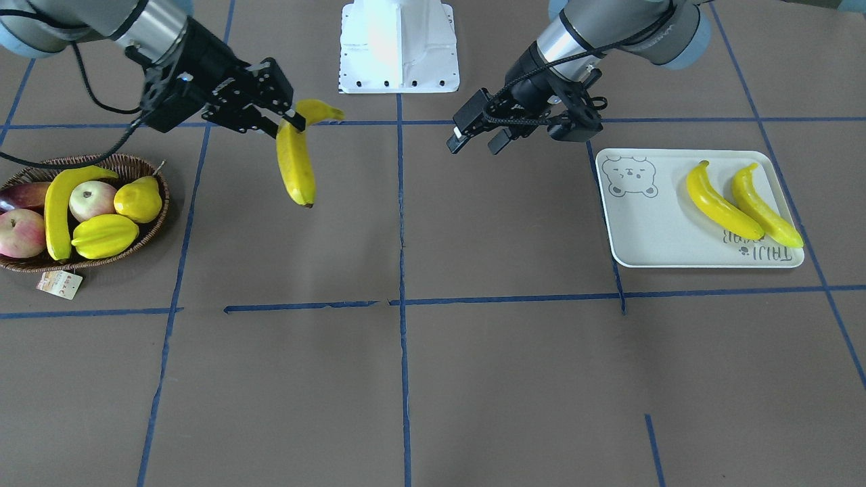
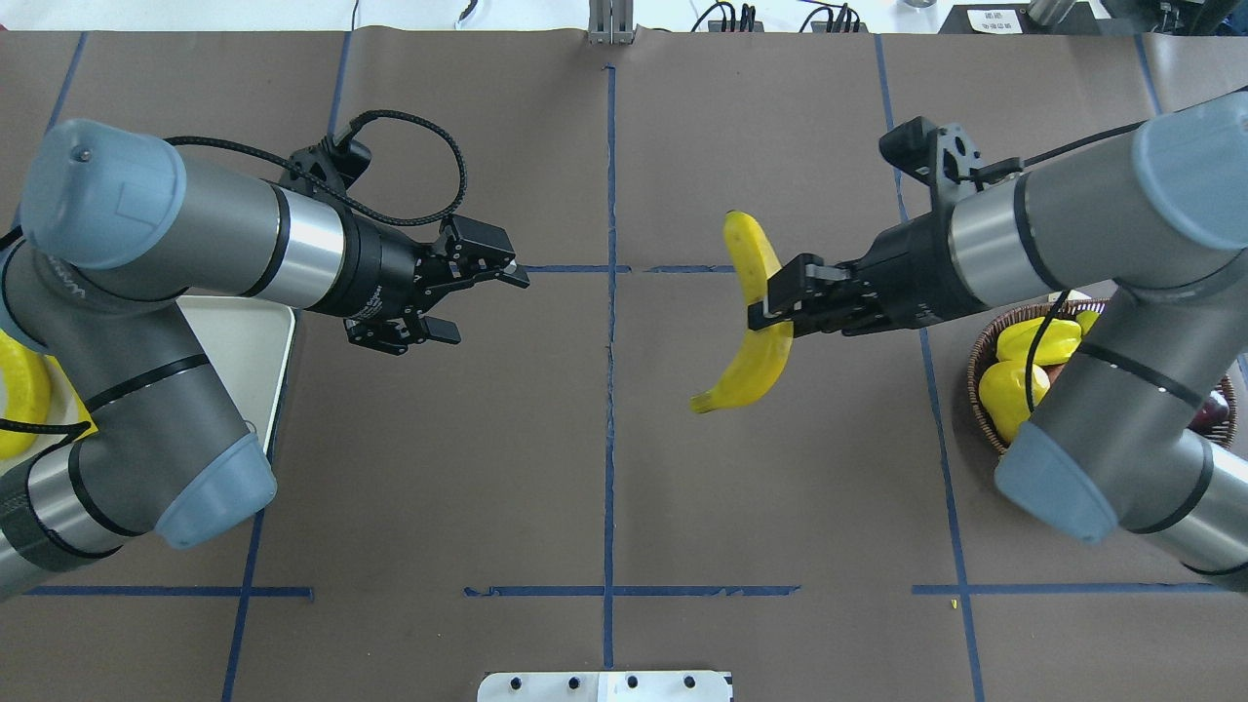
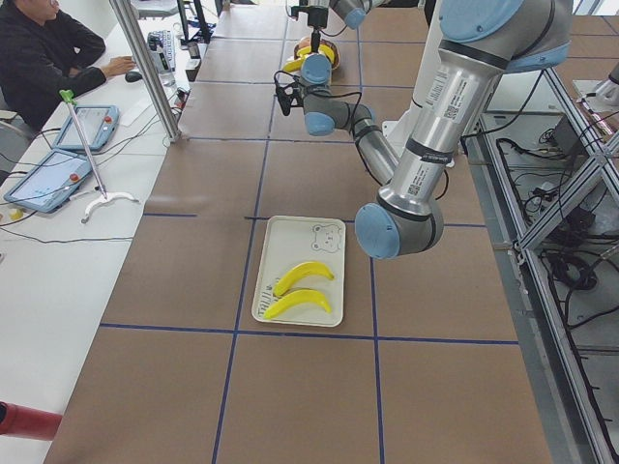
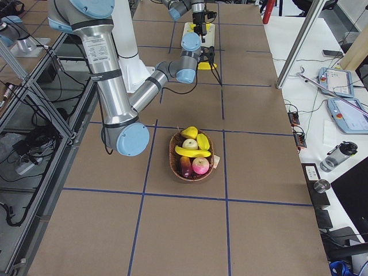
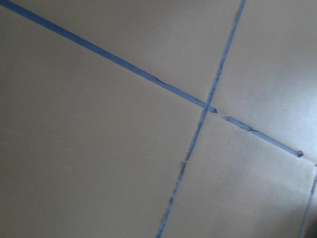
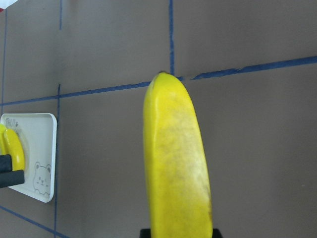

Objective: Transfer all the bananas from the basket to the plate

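Note:
My right gripper (image 1: 292, 122) is shut on a yellow banana (image 1: 295, 162) near its upper end. The banana (image 2: 756, 322) hangs above the table, between the basket and the centre line, and it takes up the middle of the right wrist view (image 6: 178, 163). One more banana (image 1: 57, 210) lies in the brown wicker basket (image 1: 166, 196) among other fruit. Two bananas (image 1: 720, 203) (image 1: 764, 206) lie side by side on the white bear-face plate (image 1: 649, 230). Open and holding nothing, my left gripper (image 2: 487, 305) hovers between the plate and the centre line, pointing toward the held banana.
The basket also holds a pear (image 1: 139, 199), a starfruit (image 1: 105, 235), two apples (image 1: 93, 199) (image 1: 20, 233) and a dark purple fruit (image 1: 24, 196). The white robot base (image 1: 399, 47) stands at the middle of the table's far edge. A person (image 3: 39, 58) sits at a side desk with tablets.

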You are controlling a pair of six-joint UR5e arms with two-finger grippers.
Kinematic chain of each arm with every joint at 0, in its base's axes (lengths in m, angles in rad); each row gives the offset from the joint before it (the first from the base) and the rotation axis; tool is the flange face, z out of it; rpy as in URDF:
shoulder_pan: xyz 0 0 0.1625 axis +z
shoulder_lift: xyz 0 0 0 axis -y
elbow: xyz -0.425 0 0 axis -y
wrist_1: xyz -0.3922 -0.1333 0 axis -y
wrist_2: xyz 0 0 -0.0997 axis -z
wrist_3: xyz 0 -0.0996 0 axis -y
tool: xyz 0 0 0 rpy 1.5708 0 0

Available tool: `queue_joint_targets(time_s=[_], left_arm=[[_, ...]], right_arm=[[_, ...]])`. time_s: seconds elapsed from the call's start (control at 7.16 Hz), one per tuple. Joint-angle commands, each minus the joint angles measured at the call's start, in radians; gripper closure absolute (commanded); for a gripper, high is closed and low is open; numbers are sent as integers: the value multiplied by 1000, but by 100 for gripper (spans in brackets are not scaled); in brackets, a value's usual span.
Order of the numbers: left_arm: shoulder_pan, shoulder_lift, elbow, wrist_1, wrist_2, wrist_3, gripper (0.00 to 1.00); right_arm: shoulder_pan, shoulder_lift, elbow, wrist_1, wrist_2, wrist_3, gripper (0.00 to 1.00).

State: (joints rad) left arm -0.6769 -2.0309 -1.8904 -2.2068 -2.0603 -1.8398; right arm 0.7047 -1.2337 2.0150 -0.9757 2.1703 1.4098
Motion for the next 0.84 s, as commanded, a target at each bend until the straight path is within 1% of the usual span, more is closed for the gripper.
queue_joint_targets(time_s=[0.0,0.14,0.28,0.42,0.56,0.7], left_arm=[[3,-55,39,-97,2,-70,0],[3,-55,62,-190,2,-125,0],[5,-60,69,-241,11,-168,0],[40,-61,74,-244,32,-168,1],[77,-83,89,-245,75,-168,1],[101,-109,109,-245,81,-170,1]], right_arm=[[-129,75,7,0,-131,56,99],[-181,79,20,2,-186,73,99],[-200,85,24,2,-217,74,99],[-206,98,24,2,-221,75,99],[-208,100,24,2,-222,75,99],[-208,103,24,2,-224,75,99]])
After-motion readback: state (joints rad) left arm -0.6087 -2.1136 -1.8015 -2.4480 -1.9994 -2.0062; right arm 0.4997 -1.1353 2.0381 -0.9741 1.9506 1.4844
